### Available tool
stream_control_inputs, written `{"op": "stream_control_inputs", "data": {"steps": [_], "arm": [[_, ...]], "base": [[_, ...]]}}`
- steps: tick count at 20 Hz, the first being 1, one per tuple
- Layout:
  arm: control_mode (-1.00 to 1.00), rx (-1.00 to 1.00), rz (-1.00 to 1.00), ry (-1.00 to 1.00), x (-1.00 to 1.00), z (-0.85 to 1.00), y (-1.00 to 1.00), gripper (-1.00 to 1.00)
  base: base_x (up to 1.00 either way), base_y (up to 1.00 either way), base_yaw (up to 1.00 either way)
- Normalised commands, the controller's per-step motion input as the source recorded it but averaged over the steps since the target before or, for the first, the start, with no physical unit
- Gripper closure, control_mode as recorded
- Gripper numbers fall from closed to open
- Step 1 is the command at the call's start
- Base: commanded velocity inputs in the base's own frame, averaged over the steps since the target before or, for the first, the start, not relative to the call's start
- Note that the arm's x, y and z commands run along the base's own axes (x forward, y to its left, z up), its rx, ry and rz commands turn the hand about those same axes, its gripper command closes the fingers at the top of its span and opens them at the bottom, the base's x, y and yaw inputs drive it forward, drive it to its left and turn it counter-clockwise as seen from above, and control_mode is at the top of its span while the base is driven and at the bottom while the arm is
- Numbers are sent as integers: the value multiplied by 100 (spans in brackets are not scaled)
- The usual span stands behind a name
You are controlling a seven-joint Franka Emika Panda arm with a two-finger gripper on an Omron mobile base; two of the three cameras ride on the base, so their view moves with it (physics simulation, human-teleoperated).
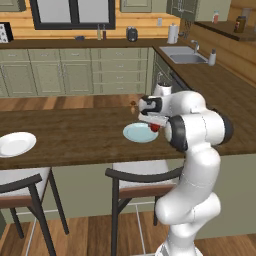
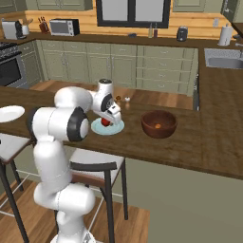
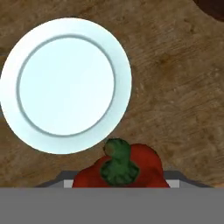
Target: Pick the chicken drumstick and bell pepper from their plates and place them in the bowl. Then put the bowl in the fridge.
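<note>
While the fingers (image 3: 120, 186) are lying mostly cut off in the hand view, they are gripping the bell pepper (image 3: 124, 168) above the table (image 3: 175, 100), beside the pale blue-green plate (image 3: 65, 85), the arm folding low.

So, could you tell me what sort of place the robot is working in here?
A home kitchen, rendered in simulation: a sink set in a wooden counter, an oven and microwave along the wall, and green cabinets below.
</note>
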Motion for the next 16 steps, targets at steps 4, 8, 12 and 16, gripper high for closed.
{"op": "stream_control_inputs", "data": {"steps": [4,8,12,16], "arm": [[-100,-14,0,-9,-48,91,-24,100],[-100,-7,-2,0,-30,63,-51,100],[-100,-6,-7,0,-6,74,-55,100],[-100,-5,-7,0,0,37,-70,100]], "base": [[0,0,0],[0,0,0],[0,0,0],[0,0,0]]}}
